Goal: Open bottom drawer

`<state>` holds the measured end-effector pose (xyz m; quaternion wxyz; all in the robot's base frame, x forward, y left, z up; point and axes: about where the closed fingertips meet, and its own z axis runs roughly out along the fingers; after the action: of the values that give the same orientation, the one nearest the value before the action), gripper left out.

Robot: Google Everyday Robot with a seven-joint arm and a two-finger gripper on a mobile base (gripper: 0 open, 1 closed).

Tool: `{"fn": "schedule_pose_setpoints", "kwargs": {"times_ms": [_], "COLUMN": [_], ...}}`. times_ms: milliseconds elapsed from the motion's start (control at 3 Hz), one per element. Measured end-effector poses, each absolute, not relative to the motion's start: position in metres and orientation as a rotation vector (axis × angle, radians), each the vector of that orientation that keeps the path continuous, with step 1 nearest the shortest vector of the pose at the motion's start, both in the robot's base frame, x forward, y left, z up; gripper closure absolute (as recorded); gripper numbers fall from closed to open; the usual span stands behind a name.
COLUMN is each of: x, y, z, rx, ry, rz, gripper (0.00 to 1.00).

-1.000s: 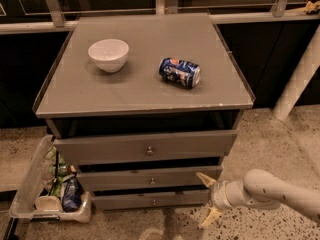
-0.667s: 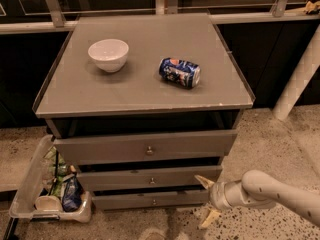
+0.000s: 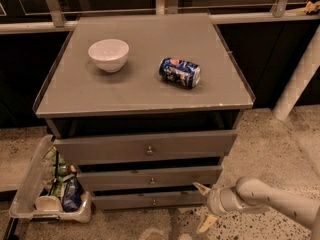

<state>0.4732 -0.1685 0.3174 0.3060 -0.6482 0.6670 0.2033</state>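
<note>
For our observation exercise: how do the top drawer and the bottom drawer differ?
The top drawer looks taller and wider than the bottom drawer. The gripper, fingers open, is beside the bottom drawer's right end, below the top drawer. Both are grey with a small central knob.

Hand (image 3: 204,206) is sitting lower right beside the bottom drawer (image 3: 130,201), its arm (image 3: 280,200) running off the right edge. Bin (image 3: 26,191) contents, lower left, are blurring together; can (image 3: 180,72) label isn't reading.
</note>
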Motion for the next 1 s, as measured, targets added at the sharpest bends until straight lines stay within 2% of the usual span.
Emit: {"fn": "schedule_pose_setpoints", "kwargs": {"times_ms": [1000], "x": [0.471], "y": [-0.153], "z": [0.263], "rx": [-1.692], "ry": [1.811], "rz": [0.631], "gripper": [0.0]}}
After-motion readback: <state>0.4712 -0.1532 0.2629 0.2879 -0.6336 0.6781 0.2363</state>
